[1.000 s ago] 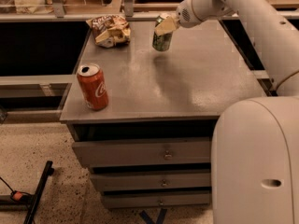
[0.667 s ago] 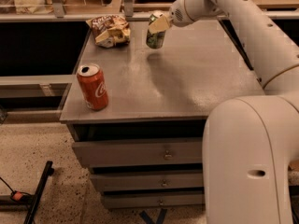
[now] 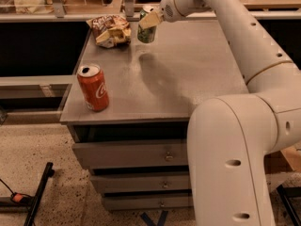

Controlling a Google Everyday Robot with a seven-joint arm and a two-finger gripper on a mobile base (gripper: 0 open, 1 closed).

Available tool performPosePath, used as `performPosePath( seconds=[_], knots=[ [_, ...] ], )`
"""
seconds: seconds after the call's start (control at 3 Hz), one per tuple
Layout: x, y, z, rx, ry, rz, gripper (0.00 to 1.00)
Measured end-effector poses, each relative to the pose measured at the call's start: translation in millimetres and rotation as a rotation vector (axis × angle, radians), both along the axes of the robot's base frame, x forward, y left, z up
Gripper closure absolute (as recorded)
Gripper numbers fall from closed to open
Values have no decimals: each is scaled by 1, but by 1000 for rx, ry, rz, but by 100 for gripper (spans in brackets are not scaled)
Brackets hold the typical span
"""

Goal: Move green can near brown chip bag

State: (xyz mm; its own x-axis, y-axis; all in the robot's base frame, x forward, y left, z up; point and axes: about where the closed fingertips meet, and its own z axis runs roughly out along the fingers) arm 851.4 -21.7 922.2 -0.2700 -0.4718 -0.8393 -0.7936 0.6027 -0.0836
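Observation:
The green can (image 3: 146,32) is in my gripper (image 3: 150,20) at the back of the grey cabinet top (image 3: 188,74), a little above the surface, just right of the brown chip bag (image 3: 110,30). The gripper's fingers are opening around the can's upper part. The chip bag lies crumpled at the back left corner of the top. A small gap shows between can and bag.
A red cola can (image 3: 93,87) stands upright near the front left edge of the top. Drawers (image 3: 131,154) sit below. My white arm (image 3: 244,60) and base fill the right side. A shelf rail (image 3: 70,15) runs behind the cabinet.
My gripper has carried the green can leftward and toward the back, closer to the chip bag. The bag and the red can have not moved.

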Motion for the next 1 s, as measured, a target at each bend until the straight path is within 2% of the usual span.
performPosePath(
  seconds=[0.67,1.0],
  knots=[
    [14,9,-13,-68,-2,-11,12],
    [17,8,-22,-80,17,-18,0]
  ],
)
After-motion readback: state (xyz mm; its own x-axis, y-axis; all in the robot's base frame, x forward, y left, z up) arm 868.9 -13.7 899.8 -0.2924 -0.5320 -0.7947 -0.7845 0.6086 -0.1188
